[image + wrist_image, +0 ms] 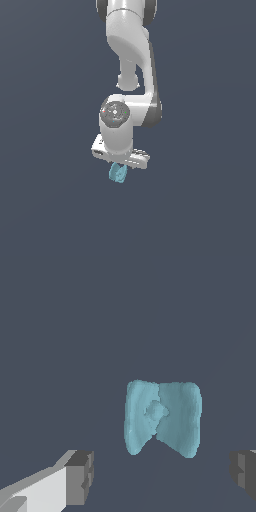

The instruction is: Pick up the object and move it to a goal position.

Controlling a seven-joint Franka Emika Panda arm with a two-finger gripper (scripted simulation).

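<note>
While seen from the exterior view: white arm (131, 55) reaching down over plain dark grey surface (45, 200)
Hand (119, 167): spread wide — fingers (80, 476) well apart, gripping nothing
Object (118, 173): small teal notched block, directly beneath the hand
Wrist view: object (162, 417) between the fingertips' line, touching neither — gap on each side
Contact with surface: cannot tell

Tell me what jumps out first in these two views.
The white arm reaching down the middle of the exterior view, its gripper just above the small teal object. In the wrist view that object lies between the open grey fingertips, touching neither, against plain dark ground.
</note>
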